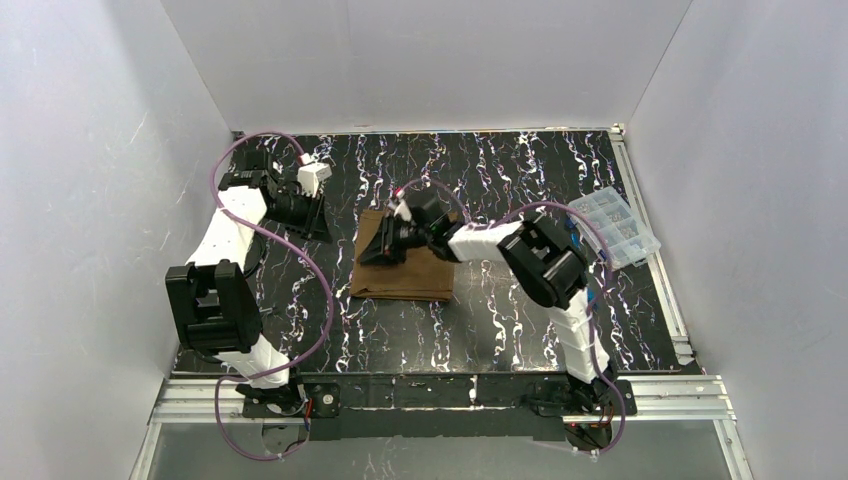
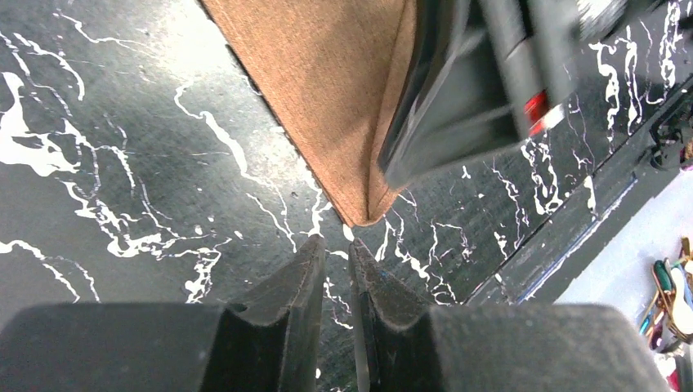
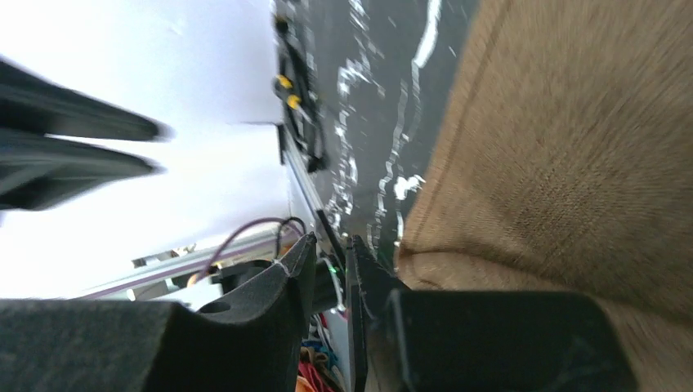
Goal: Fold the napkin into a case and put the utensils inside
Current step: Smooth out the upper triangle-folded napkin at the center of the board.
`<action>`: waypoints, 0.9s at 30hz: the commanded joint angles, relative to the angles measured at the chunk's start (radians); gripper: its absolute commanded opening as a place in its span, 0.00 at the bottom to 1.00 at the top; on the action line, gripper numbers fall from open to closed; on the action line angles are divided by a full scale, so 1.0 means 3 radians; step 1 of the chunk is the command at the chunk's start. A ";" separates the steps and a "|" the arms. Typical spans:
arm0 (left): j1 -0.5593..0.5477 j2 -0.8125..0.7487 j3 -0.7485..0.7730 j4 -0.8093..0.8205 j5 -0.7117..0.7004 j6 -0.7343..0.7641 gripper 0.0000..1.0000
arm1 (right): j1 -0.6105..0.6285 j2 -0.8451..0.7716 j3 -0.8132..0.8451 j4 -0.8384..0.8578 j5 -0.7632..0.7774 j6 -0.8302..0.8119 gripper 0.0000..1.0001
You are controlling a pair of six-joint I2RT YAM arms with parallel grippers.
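The left end effector [image 2: 335, 247] is hovering low over the table [image 1: 500, 330] with its two dark fingers almost pressed together. Only a thin slit is showing between them, and nothing is in it. Just beyond its fingertips, a pointed corner of the brown napkin [image 2: 327, 90] is lying flat on the table, and the cloth is widening away from that corner. The right end effector [image 3: 331, 247] is sitting on the napkin's far left part, just across that corner from the left one. Its fingers are likewise drawn close with a narrow gap, and a rounded fold of cloth is pressing against the outer side of one finger. Whether any cloth is caught between the fingers cannot be told. Seen from above, the napkin is lying near the middle of the table between the two arms, with its near edge running straight. At the right edge of the left wrist view, past a dark rail [image 2: 572, 237], small teal and pink slivers of tangled wires and cables are showing, too small to tell apart. The table is showing black with white marble veins. A clear compartment box [image 1: 615, 225] is resting at its far right, well apart from the napkin. Plain white walls [image 1: 420, 60] are enclosing the table on three sides.
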 commanded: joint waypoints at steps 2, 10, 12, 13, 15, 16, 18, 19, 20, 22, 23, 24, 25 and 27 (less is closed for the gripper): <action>-0.0036 -0.0062 -0.0101 -0.0099 0.0253 0.0062 0.16 | -0.0454 -0.0560 0.0023 -0.0097 -0.0130 -0.0223 0.29; -0.0440 -0.0024 -0.0272 -0.0041 0.0254 0.0038 0.16 | -0.0904 -0.0424 -0.0144 -0.0651 -0.0134 -0.0786 0.25; -0.0612 0.0005 -0.0311 0.0024 0.0228 -0.0022 0.16 | -0.0934 -0.0317 -0.0172 -0.0622 -0.0132 -0.0806 0.24; -0.0703 0.0028 -0.0334 0.0061 0.0225 -0.0053 0.16 | -0.0941 -0.0271 -0.0190 -0.0595 -0.0122 -0.0809 0.23; -0.0856 0.0087 -0.0376 0.0138 0.0209 -0.0093 0.15 | -0.0942 -0.0157 -0.0208 -0.0569 -0.0114 -0.0816 0.22; -0.0924 0.0122 -0.0397 0.0173 0.0192 -0.0103 0.15 | -0.0942 -0.0106 -0.0215 -0.0555 -0.0114 -0.0818 0.22; -0.1012 0.0208 -0.0445 0.0248 0.0154 -0.0109 0.15 | -0.0943 -0.0020 -0.0236 -0.0517 -0.0121 -0.0821 0.21; -0.1037 0.0252 -0.0468 0.0285 0.0129 -0.0096 0.14 | -0.0941 0.0011 -0.0247 -0.0506 -0.0127 -0.0824 0.21; -0.1052 0.0304 -0.0489 0.0318 0.0077 -0.0076 0.14 | -0.0944 0.0033 -0.0262 -0.0496 -0.0140 -0.0827 0.21; -0.1067 0.0387 -0.0523 0.0339 -0.0011 -0.0008 0.13 | -0.0957 0.0046 -0.0286 -0.0473 -0.0158 -0.0831 0.22; -0.1068 0.0412 -0.0556 0.0355 -0.0049 0.0041 0.12 | -0.0959 0.0039 -0.0293 -0.0476 -0.0163 -0.0838 0.23; -0.1071 0.0426 -0.0615 0.0379 -0.0089 0.0085 0.12 | -0.0970 0.0025 -0.0295 -0.0474 -0.0172 -0.0841 0.24; -0.1074 0.0437 -0.0658 0.0407 -0.0148 0.0130 0.12 | -0.0978 0.0011 -0.0288 -0.0469 -0.0189 -0.0842 0.25; -0.1087 0.0459 -0.0736 0.0448 -0.0263 0.0216 0.12 | -0.0999 -0.0019 -0.0259 -0.0459 -0.0228 -0.0842 0.28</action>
